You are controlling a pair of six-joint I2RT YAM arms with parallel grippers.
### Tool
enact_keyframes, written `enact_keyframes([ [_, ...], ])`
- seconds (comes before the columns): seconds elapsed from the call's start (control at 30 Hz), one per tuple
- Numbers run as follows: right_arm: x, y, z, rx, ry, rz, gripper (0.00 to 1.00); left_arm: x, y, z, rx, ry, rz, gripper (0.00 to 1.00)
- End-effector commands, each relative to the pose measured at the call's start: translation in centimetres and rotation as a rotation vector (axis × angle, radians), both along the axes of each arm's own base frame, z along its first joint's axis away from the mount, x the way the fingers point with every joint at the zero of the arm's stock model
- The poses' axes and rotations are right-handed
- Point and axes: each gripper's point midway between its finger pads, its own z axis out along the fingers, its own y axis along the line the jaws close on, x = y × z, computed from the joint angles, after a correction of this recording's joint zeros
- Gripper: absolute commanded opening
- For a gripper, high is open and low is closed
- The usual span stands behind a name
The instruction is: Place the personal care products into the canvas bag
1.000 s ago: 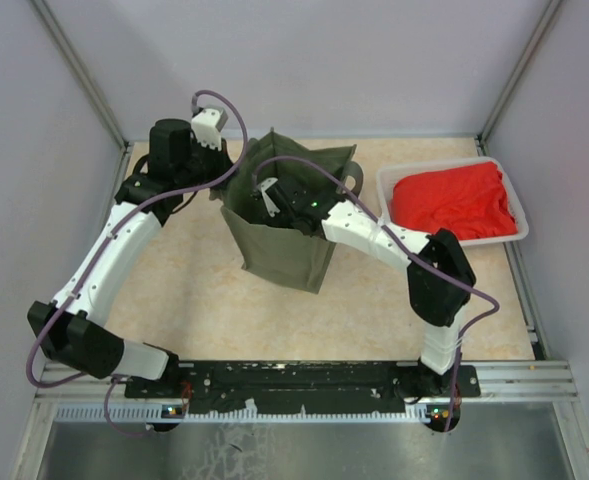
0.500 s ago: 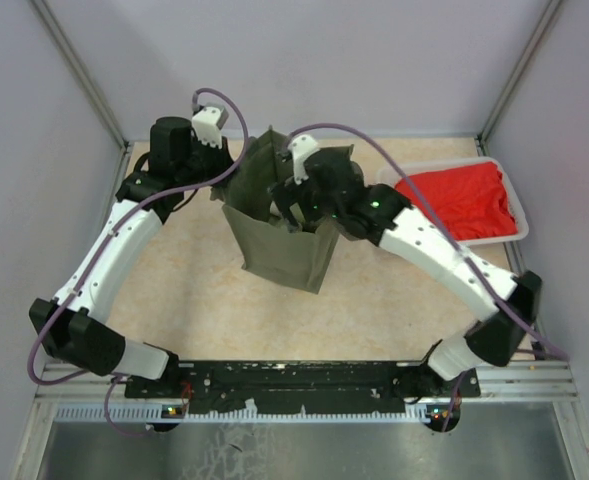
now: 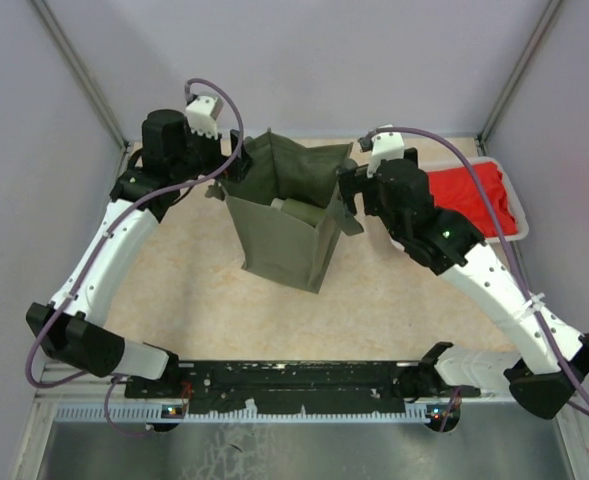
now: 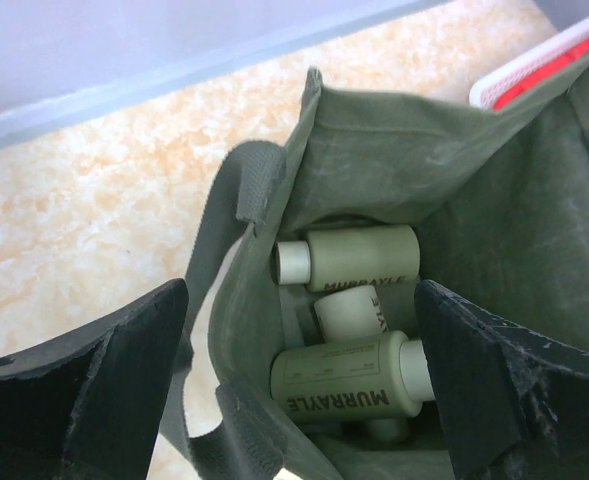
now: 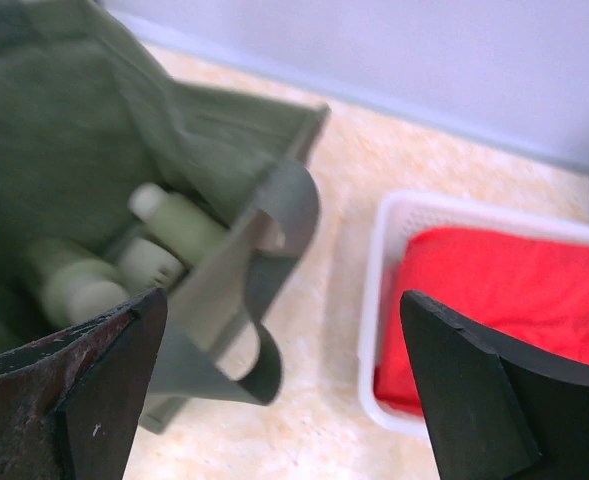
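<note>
From my station I see the olive-green canvas tote bag (image 3: 284,225) standing upright near the middle of the beige marbled table (image 3: 194,290), its mouth open. The pale green and cream cylindrical bottles (image 4: 359,258) lie on their sides at the bottom of it. I count three plainly in the left wrist view, with part of a fourth showing under them.

My left arm runs from its base out to an elbow low on the left, then slopes up to the far left of the table, with the wrist turned toward the bag's left rim. The left gripper (image 4: 304,385) hangs over the opening with its fingers spread wide and nothing between them.

My right arm has its elbow far out on the right near edge, and the forearm reaches diagonally up and left. The right gripper (image 5: 294,390) sits just beside the bag's right wall and strap, claw spread wide and holding nothing, between the bag and the white plastic tray (image 5: 374,300) with the red cloth (image 5: 504,290).
</note>
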Motion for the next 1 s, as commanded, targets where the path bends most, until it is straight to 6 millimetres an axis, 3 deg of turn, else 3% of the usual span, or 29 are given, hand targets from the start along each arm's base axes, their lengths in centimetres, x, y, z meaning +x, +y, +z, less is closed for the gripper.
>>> enact_keyframes([
  [0.0, 1.8, -2.9, -1.7, 0.033, 0.034, -0.078, 0.99, -0.8, 1.3, 7.3, -0.045, -0.178, 0.049, 1.0],
  [0.13, 3.3, -6.0, -2.5, 0.043, 0.06, -0.138, 0.99, -1.2, 3.5, 8.8, 0.018, -0.208, 0.131, 1.0],
  [0.3, 5.1, -10.6, -3.0, 0.076, 0.086, -0.212, 0.99, -1.3, 6.5, 8.5, 0.047, -0.188, 0.231, 1.0],
  [0.47, 6.3, -14.8, -6.4, 0.119, 0.161, -0.286, 0.99, 0.6, 9.5, 5.2, -0.01, -0.1, 0.254, 1.0],
  [0.63, 7.2, -16.2, -11.1, 0.195, 0.244, -0.292, 0.99, 3.1, 13.3, 1.1, -0.124, -0.009, 0.277, 1.0],
  [0.77, 7.7, -17.3, -13.8, 0.225, 0.289, -0.319, 0.99, 4.1, 16.0, -0.8, -0.153, 0.008, 0.35, 1.0],
  [0.97, 7.9, -18.0, -16.0, 0.264, 0.315, -0.338, 0.99, 5.3, 17.0, -4.7, -0.166, 0.114, 0.394, 1.0],
])
